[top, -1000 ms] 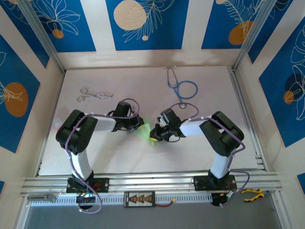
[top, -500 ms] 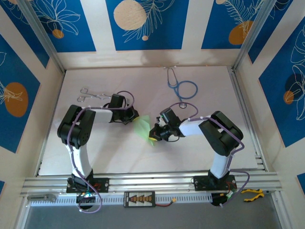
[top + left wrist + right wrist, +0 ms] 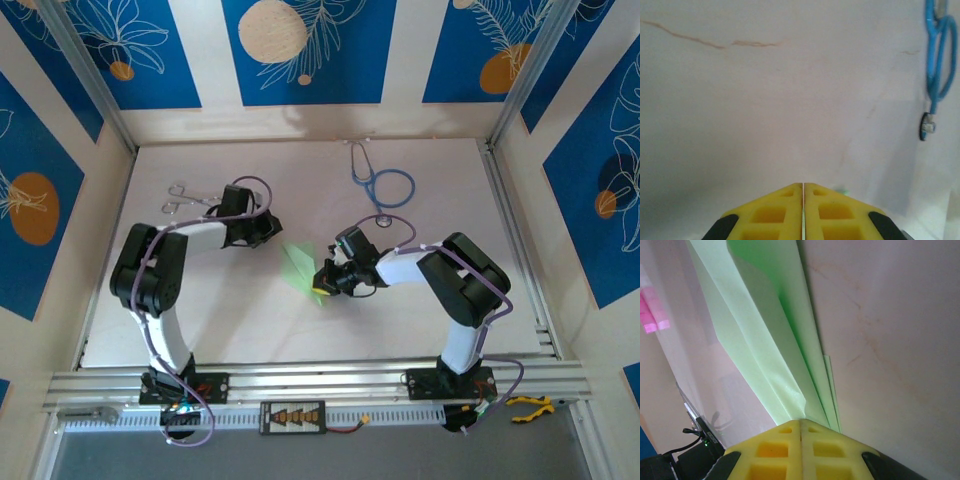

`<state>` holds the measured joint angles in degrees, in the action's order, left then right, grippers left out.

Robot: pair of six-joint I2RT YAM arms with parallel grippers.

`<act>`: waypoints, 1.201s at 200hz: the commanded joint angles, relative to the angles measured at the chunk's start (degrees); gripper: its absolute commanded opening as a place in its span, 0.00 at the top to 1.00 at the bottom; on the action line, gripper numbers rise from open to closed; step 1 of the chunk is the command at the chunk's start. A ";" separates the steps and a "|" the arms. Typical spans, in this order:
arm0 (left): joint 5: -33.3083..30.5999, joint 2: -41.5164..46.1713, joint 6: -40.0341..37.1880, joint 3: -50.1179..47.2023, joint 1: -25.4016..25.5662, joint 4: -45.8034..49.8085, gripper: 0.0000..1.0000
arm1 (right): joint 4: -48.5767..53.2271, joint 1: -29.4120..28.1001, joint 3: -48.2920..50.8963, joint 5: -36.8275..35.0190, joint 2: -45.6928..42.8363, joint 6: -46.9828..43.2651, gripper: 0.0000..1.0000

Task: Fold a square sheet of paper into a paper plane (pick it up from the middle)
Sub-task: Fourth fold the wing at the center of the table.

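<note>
Top view: paper plane (image 3: 298, 266) sits near the middle of the tabletop (image 3: 250, 320), between the two hands. It is a pale green, partly folded wedge; the narrow end runs into the right hand (image 3: 322, 284) and the wider end points away toward the far left.

Right hand: closed on the narrow end of the paper plane. In the right wrist view the yellow fingers (image 3: 770, 460) meet at the tips of the right hand (image 3: 801, 422), and the green layers of the paper plane (image 3: 775, 340) fan out from that pinch (several creases and overlapping flaps visible). Whether the far end touches the tabletop: cannot tell.

Left hand (image 3: 268, 229): clear of the paper, just to its far-left side. The left wrist view shows the left hand (image 3: 803, 200) with fingers (image 3: 770, 216) pressed flat together, holding nothing, above bare tabletop (image 3: 740, 100).

Other items: blue stethoscope (image 3: 385, 185) at the far side, right of centre, also seen at the right edge of the left wrist view (image 3: 936, 60). Metal forceps (image 3: 190, 197) far left.
</note>
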<state>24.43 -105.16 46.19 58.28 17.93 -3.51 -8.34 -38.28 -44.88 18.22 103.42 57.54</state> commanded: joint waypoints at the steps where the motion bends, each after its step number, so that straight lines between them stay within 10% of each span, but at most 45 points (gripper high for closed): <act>1: 2.50 4.48 0.60 -2.55 3.18 -0.09 0.91 | 8.35 -0.31 2.02 -1.25 2.04 -0.23 1.00; 61: 3.30 5.77 2.76 -9.79 10.74 -4.89 0.91 | 9.12 -0.21 1.99 -2.11 0.69 -0.57 1.00; 240: 1.08 -0.57 2.94 -14.27 9.40 -7.37 0.96 | 3.30 -0.12 4.15 -1.49 -13.18 -5.73 0.95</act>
<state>27.68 -104.44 49.19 45.82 27.99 -13.58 -3.81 -37.08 -39.20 13.65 87.99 53.43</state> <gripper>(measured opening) 0.048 0.058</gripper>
